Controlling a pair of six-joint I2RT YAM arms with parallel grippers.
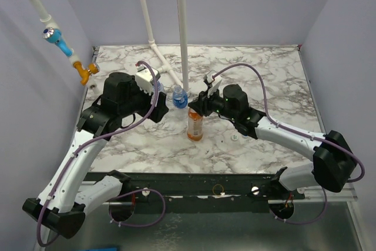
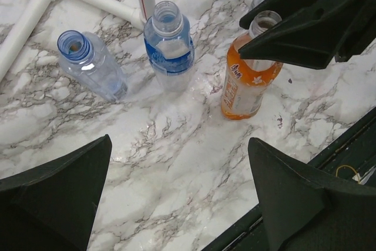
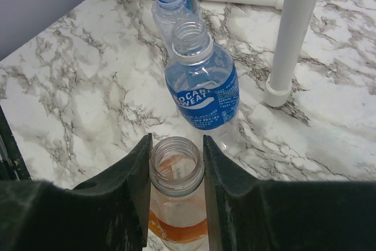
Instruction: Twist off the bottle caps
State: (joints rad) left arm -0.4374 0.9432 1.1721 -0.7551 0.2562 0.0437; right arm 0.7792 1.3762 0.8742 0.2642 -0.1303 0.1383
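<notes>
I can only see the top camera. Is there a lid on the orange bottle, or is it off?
Observer: It's off. The right wrist view looks straight down on the orange bottle, and its mouth is open.
Operator: What is the right hand doing to it?
Observer: The right gripper has one finger pressed against each side of the bottle's neck.
Operator: Does the blue one next to it have a lid?
Observer: No. The blue-label bottle has an open mouth too. The left gripper is wide open and holds nothing.
</notes>
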